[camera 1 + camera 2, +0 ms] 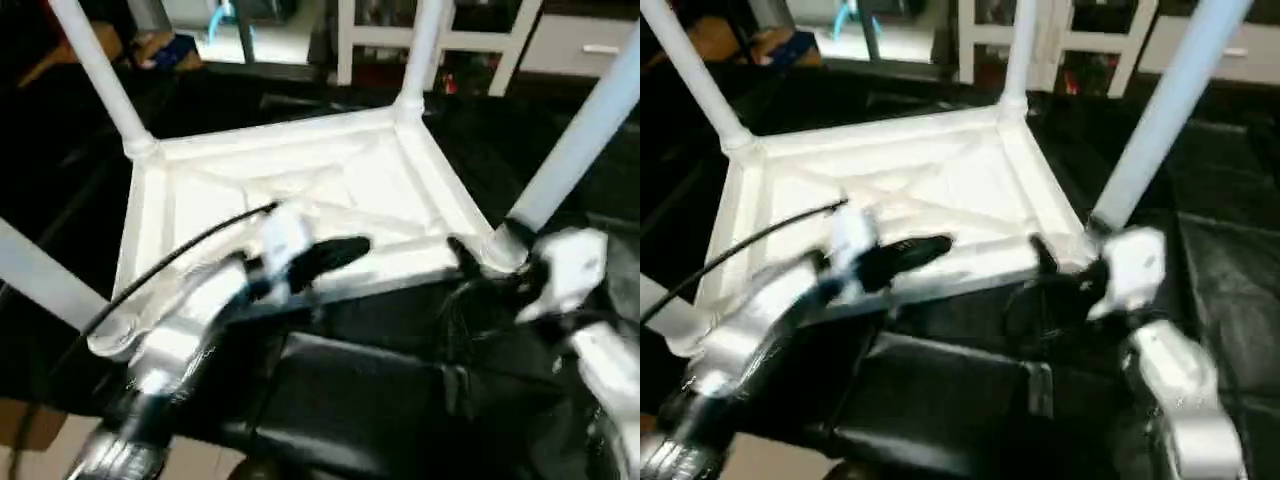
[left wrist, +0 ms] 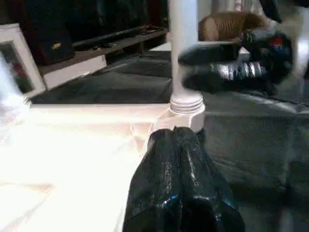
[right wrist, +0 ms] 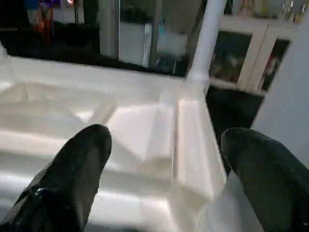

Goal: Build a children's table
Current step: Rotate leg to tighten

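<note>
Head cams: the table top (image 1: 300,190) lies upside down on the black surface (image 1: 380,400), ribbed underside up, just ahead of me. I count four legs standing in the corner sockets: far left leg (image 1: 100,70), far right leg (image 1: 420,50), near right leg (image 1: 580,140), near left leg (image 1: 40,275), which leans out to the left. My left gripper (image 1: 340,252) sits over the top's near edge, roughly mid-span. My right gripper (image 1: 470,262) is just beside the near right socket.

Left wrist: left gripper's fingers (image 2: 178,183) pressed together, nothing between them, tips over the top's edge. The near right leg (image 2: 182,48) stands in its socket beyond them, and my right gripper shows blurred past it.

Right wrist: right gripper's fingers (image 3: 72,174) spread wide, holding nothing, hanging over the near right corner of the top. Far right leg (image 3: 207,38) is upright beyond.
</note>
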Robot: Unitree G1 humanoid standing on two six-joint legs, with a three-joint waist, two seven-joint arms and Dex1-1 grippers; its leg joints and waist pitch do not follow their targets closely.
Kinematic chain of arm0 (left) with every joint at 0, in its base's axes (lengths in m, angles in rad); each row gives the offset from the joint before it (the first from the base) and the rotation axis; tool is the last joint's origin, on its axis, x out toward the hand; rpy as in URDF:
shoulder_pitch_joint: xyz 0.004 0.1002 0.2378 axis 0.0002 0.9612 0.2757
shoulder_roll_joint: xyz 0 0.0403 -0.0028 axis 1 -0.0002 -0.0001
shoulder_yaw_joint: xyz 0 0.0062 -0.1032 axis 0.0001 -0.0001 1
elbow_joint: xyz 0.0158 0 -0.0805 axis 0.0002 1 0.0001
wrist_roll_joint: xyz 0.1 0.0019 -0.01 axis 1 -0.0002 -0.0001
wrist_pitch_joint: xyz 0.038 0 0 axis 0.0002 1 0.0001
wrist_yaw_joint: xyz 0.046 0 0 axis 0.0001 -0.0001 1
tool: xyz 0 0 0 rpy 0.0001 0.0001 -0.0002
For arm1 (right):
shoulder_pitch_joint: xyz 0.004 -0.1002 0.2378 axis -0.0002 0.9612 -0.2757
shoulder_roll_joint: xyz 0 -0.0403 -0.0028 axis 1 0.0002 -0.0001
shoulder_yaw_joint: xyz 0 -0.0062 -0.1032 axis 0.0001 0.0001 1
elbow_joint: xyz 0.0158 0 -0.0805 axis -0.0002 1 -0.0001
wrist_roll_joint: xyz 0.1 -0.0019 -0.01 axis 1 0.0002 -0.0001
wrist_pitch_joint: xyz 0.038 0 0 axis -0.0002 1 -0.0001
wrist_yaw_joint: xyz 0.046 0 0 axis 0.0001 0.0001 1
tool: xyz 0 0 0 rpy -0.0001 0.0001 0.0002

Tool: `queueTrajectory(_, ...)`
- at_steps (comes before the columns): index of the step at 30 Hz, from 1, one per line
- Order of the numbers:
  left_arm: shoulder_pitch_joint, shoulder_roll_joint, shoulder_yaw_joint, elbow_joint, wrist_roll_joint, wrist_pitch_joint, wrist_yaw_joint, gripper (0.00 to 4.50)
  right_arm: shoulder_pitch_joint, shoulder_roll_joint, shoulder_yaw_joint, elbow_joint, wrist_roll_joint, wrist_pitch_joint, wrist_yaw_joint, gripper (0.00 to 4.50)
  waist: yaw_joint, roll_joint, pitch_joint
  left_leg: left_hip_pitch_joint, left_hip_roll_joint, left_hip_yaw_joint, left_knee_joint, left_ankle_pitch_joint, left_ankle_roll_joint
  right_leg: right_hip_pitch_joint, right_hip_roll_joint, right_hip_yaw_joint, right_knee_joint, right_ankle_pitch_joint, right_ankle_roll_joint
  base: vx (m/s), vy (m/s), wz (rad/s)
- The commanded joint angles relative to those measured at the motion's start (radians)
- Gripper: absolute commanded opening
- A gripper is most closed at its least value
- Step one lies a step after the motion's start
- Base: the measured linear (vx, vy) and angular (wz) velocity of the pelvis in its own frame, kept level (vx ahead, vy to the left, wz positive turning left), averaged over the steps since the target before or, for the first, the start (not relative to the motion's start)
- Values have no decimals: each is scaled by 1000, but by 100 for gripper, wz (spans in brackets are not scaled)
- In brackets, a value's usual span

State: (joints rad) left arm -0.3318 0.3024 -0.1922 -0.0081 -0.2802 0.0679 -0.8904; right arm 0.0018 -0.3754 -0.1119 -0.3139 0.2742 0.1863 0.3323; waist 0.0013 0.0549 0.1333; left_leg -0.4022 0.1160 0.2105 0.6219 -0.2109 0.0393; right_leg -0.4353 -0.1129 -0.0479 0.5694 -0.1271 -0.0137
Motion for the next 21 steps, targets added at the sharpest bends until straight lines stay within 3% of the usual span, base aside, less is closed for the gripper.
queueTrajectory(1,34,20,29,-98,-28,72,6,0,0,-2,-11,-26,14,18,-4,418,0,-18,-83,36,105,-50,-93,-130,142,44,-42,34,-42,-236,-230,0,0,0)
queueTrajectory(2,34,20,29,-98,-28,72,6,0,0,-2,-11,-26,14,18,-4,418,4,-24,-83,40,107,-49,-95,-151,121,43,-44,36,-44,-245,-228,0,0,0)
queueTrajectory(3,93,50,60,-171,-45,128,28,0,17,11,15,-49,15,14,8,418,4,-25,-81,40,106,-48,-97,-167,113,41,-41,37,-47,-260,-222,0,0,0)
queueTrajectory(4,95,50,61,-174,-46,130,29,0,18,11,16,-51,15,13,9,418,6,-27,-83,41,108,-48,-99,-186,95,43,-45,40,-44,-263,-219,0,0,0)
queueTrajectory(5,124,65,82,-210,-73,163,40,0,35,20,39,-72,23,12,23,418,3,-29,-82,32,106,-50,-100,-198,85,48,-45,41,-42,-279,-207,0,0,0)
queueTrajectory(6,153,81,104,-251,-111,203,57,0,53,23,66,-93,38,17,46,418,3,-30,-79,35,104,-48,-102,-221,78,40,-42,42,-49,-309,-194,0,0,0)
queueTrajectory(10,264,139,172,-365,-234,323,85,32,114,19,134,-125,34,15,89,428,5,-28,-73,39,106,-54,-112,-307,23,34,-37,44,-53,-368,-170,0,0,0)
queueTrajectory(11,319,159,197,-406,-268,357,89,32,135,27,131,-114,23,1,81,428,4,-37,-71,36,106,-56,-115,-331,8,35,-39,46,-52,-378,-162,0,0,0)
queueTrajectory(13,409,181,252,-481,-343,423,99,58,173,47,97,-93,11,-50,58,428,2,-36,-65,30,107,-58,-121,-369,-12,34,-41,48,-55,-409,-149,0,0,0)
queueTrajectory(15,437,185,277,-509,-378,452,104,74,187,54,81,-87,7,-73,51,428,3,-36,-66,43,104,-57,-122,-426,-39,23,-33,49,-61,-442,-132,0,0,0)
queueTrajectory(16,477,196,324,-545,-416,485,113,74,213,66,48,-91,-1,-129,40,428,8,-38,-67,55,104,-53,-122,-452,-57,13,-31,51,-62,-438,-128,0,0,0)
queueTrajectory(17,502,204,354,-566,-438,505,119,78,229,74,27,-94,-7,-165,33,428,9,-39,-60,50,105,-55,-128,-478,-66,14,-32,52,-66,-451,-117,0,0,0)
queueTrajectory(19,532,221,393,-585,-467,527,128,104,244,86,-4,-100,-24,-216,9,428,10,-40,-57,49,103,-58,-131,-512,-76,13,-31,52,-68,-486,-91,0,0,0)
queueTrajectory(20,577,247,449,-581,-496,541,104,113,246,102,-48,-92,-11,-236,-13,428,10,-44,-55,46,101,-61,-132,-526,-80,14,-32,52,-69,-514,-74,0,0,0)
queueTrajectory(21,577,247,449,-581,-496,541,104,117,246,102,-48,-92,-11,-236,-13,428,6,-44,-54,43,99,-65,-133,-539,-84,15,-34,52,-69,-542,-58,0,0,0)
